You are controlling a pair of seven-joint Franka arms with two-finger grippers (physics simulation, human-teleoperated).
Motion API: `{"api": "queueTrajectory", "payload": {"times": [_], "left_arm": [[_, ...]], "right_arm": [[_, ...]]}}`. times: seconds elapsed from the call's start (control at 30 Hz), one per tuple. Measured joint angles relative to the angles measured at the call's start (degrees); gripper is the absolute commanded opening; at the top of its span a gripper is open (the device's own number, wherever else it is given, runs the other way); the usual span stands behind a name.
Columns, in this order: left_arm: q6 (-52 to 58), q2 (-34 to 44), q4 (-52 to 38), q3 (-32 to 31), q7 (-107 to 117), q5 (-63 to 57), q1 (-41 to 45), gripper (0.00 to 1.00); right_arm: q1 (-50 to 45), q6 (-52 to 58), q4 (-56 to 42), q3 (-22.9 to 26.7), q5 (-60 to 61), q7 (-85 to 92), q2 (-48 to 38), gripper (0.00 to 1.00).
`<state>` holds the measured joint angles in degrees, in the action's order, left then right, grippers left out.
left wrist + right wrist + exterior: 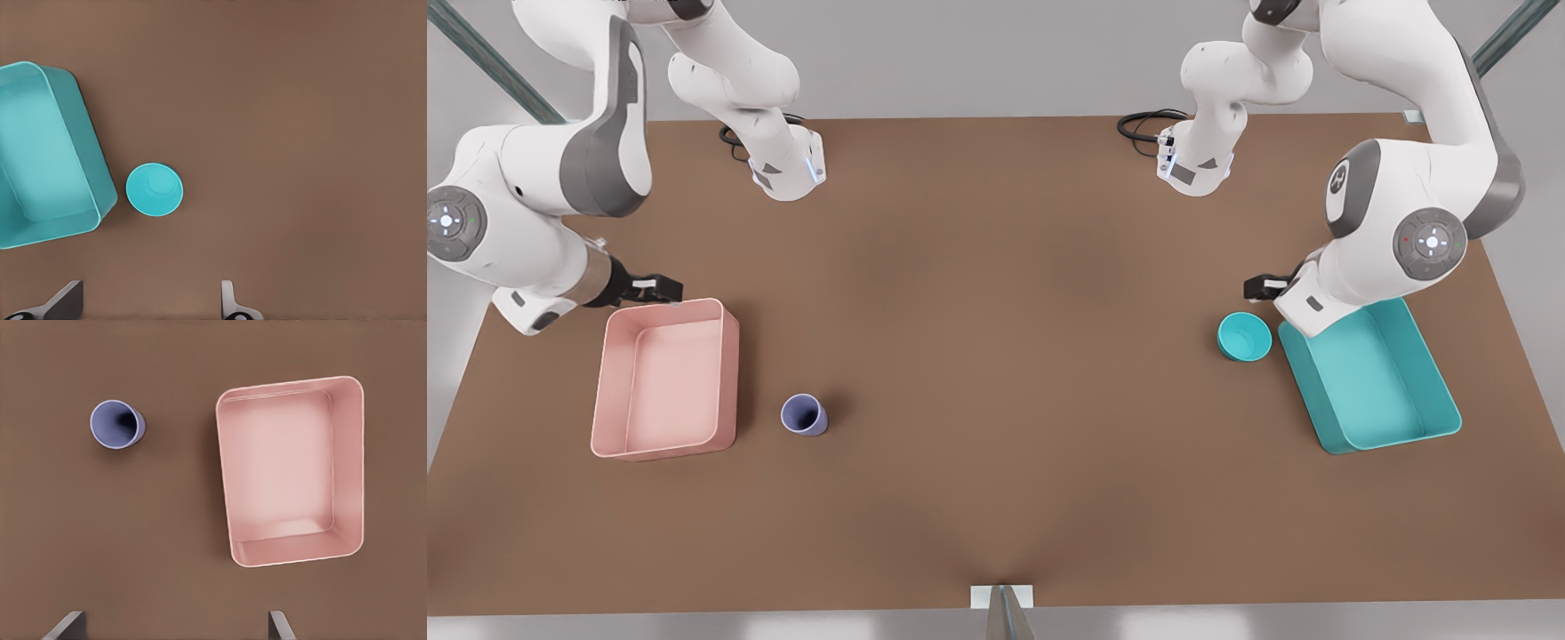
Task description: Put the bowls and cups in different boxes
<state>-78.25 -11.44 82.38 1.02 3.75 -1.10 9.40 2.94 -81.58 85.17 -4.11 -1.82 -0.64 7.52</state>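
The left pincer [1258, 287] is on the front view's right. It hangs in the air over the worktop [996, 293], close to the bowl [1245, 337]. Its two fingers [63, 301] are wide apart and hold nothing. The little round teal bowl sits on the worktop just beside the teal box [1374, 378], but it is not inside it. The teal box has nothing in it.

The right pincer [660, 288] is on the front view's left. It hangs just above the far edge of the pink box [667, 378]. Its fingers [67, 625] are spread apart too, and it holds nothing. The pink box has nothing in it. The purple cup [804, 415] stands on the worktop near the pink box, a little way from its side.

So I think the job has not really started. Nothing is picked up yet. The bowl must go in one box and the cup in the other. Each arm looks ready to reach for the thing closest to it.
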Motion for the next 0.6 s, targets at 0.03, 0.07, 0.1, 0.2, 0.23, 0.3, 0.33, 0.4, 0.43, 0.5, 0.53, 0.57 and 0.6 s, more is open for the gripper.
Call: {"api": "queueTrajectory", "payload": {"times": [0.03, 0.07, 0.1, 0.2, 0.23, 0.3, 0.33, 0.4, 0.43, 0.5, 0.53, 0.57, 0.6], "left_arm": [[-0.04, -0.18, 0.35, -0.02, -0.06, 0.0, -0.03, 1.0], [-0.29, -1.04, 1.01, -0.02, -0.12, -0.07, 0.07, 1.0], [-1.21, -2.53, 2.58, 0.03, -0.17, -0.38, 0.91, 1.0], [-9.39, -5.06, 14.94, 0.01, -0.23, -2.75, 4.63, 1.0], [-13.35, -5.86, 19.34, 0.09, -0.25, -3.3, 4.73, 1.0], [-20.17, -7.47, 24.77, 0.35, -0.29, -4.04, 3.76, 1.0], [-23.35, -7.83, 27.03, 0.47, -0.3, -4.43, 3.46, 1.0], [-29.15, -8.08, 31.05, 1.37, -0.34, -5.05, 3.24, 1.0], [-31.68, -8.14, 32.64, 1.84, -0.36, -5.25, 3.08, 1.0], [-35.88, -8.54, 34.37, 2.57, -0.4, -5.52, 2.73, 1.0], [-37.56, -9.04, 34.79, 2.88, -0.43, -5.6, 2.59, 1.0], [-39.0, -9.45, 35.37, 3.25, -0.45, -5.68, 2.37, 1.0], [-40.21, -9.67, 35.96, 3.53, -0.48, -5.75, 2.2, 1.0]], "right_arm": [[0.06, -0.28, -0.35, -0.06, 0.06, -0.01, 0.75, 1.0], [0.04, -0.74, -1.98, -0.29, 0.16, 0.0, 3.29, 1.0], [-0.46, -1.49, -5.3, -0.6, 1.16, 0.02, 7.89, 1.0], [-3.75, -6.68, -9.92, -0.93, 3.4, -0.05, 19.04, 1.0], [-4.77, -9.07, -10.14, -0.96, 3.8, -0.08, 21.82, 1.0], [-5.76, -13.95, -10.18, -0.98, 4.32, -0.15, 26.46, 1.0], [-6.07, -16.23, -10.05, -0.97, 4.49, -0.18, 27.94, 1.0], [-6.5, -20.35, -9.34, -0.88, 4.74, -0.24, 30.52, 1.0], [-6.48, -22.2, -8.28, -0.82, 4.81, -0.27, 31.25, 1.0], [-6.27, -25.17, -6.75, -0.56, 4.77, -0.32, 32.04, 1.0], [-6.18, -26.33, -5.83, -0.45, 4.74, -0.34, 32.04, 1.0], [-6.13, -27.31, -4.59, -0.38, 4.7, -0.36, 31.8, 1.0], [-6.11, -28.13, -3.46, -0.33, 4.67, -0.37, 31.57, 1.0]]}}
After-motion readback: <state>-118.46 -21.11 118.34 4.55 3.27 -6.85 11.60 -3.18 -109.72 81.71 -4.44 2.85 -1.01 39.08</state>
